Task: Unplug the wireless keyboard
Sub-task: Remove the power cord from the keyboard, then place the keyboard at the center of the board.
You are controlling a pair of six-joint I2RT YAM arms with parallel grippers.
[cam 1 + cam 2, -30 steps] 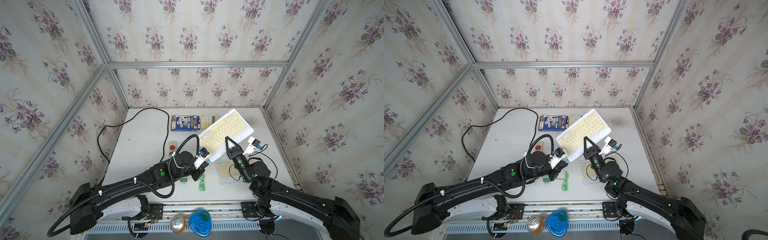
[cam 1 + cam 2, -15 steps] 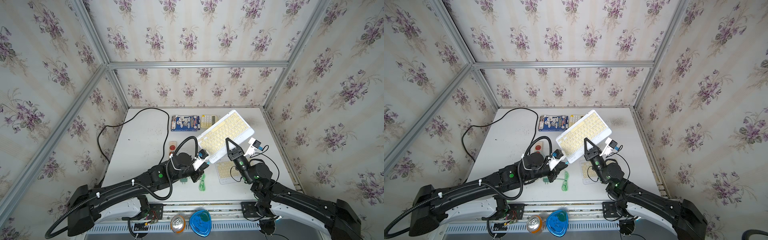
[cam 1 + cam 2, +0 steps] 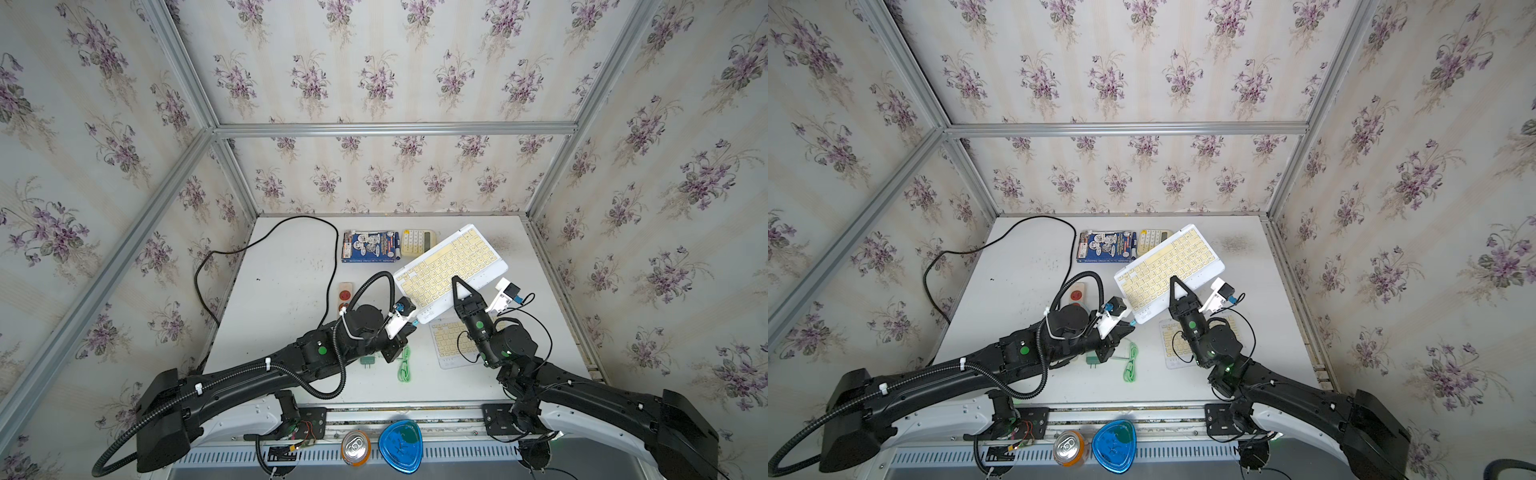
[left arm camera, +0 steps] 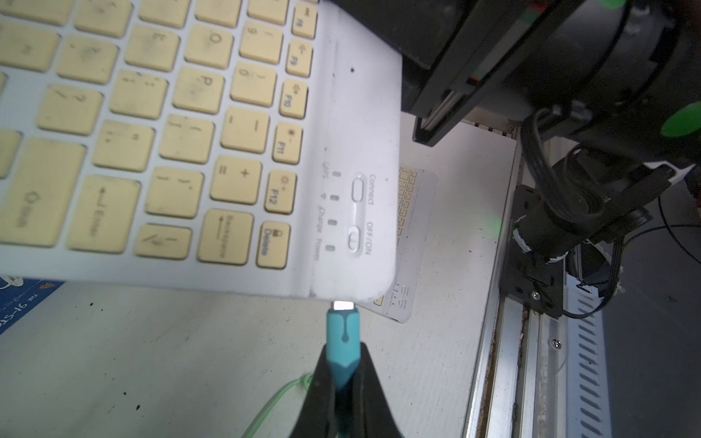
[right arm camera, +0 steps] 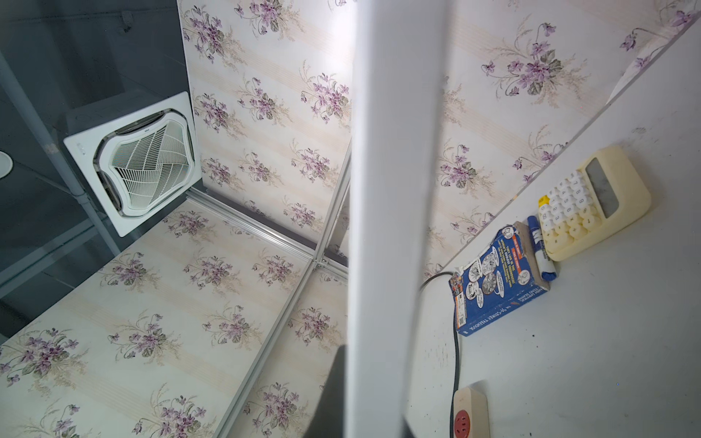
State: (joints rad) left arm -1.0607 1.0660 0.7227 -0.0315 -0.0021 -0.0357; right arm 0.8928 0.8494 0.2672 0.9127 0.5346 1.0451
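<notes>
Teal plug (image 4: pixel 343 333) pinched in my left claw (image 4: pixel 343 375), metal tip (image 4: pixel 343 305) showing at the wireless keyboard (image 4: pixel 189 132) my right claw (image 3: pixel 456 284) clamps; next, I'd pull straight out.

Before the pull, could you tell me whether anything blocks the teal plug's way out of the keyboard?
Nothing visible does. The left gripper is shut on the teal plug at the keyboard edge; the right gripper holds the keyboard raised, and only the green cable trails behind the plug.

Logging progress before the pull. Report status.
Left gripper shut on teal plug. Right gripper shut on wireless keyboard, held up. Plug's metal tip showing at port. Nothing in the way.
</notes>
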